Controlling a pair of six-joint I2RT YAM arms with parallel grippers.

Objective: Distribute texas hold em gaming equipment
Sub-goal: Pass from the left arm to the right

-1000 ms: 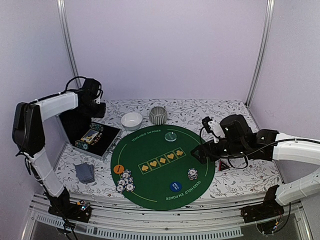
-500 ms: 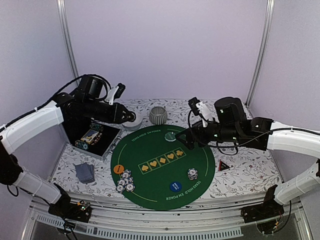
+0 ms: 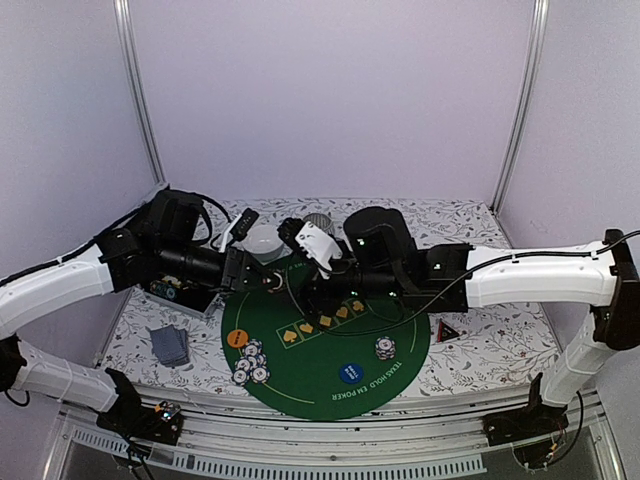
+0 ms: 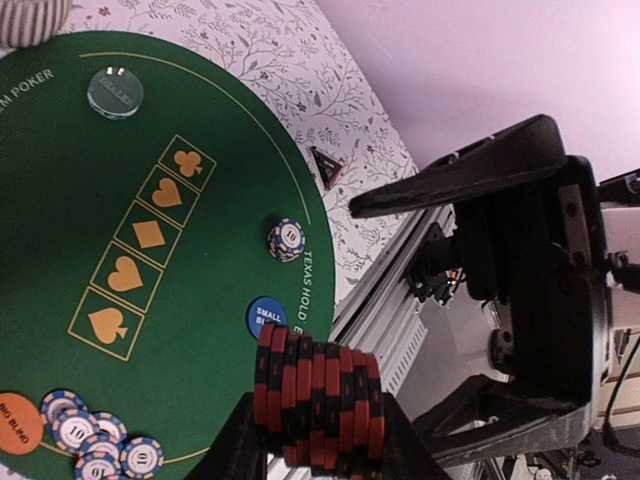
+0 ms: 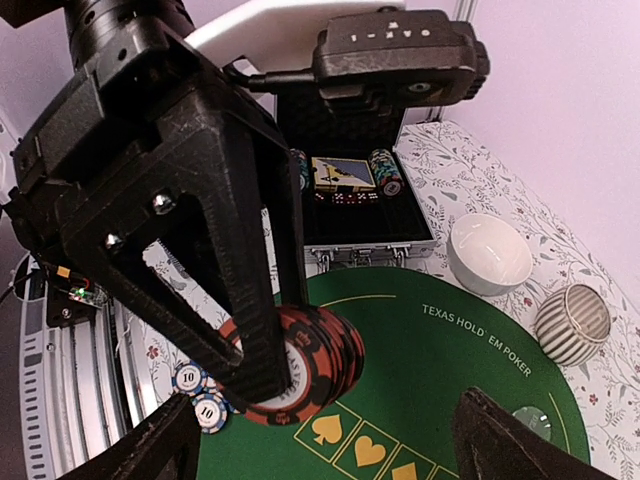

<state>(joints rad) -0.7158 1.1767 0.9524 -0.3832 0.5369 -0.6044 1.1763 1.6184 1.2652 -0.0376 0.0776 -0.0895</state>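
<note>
Handing a red-black chip stack (image 5: 310, 368) across, centre frame above the green mat (image 3: 320, 378).
Clamping the stack end to end in the left jaws; holding the right jaws wide and empty, facing it. Probably worth centring those over the stack's exposed part and closing squarely before loosening the left, guarding against chips fanning out.

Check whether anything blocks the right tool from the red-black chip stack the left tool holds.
Nothing visible does. The red-black chip stack, clamped in the left tool, hangs above the green mat before the open right tool.
</note>
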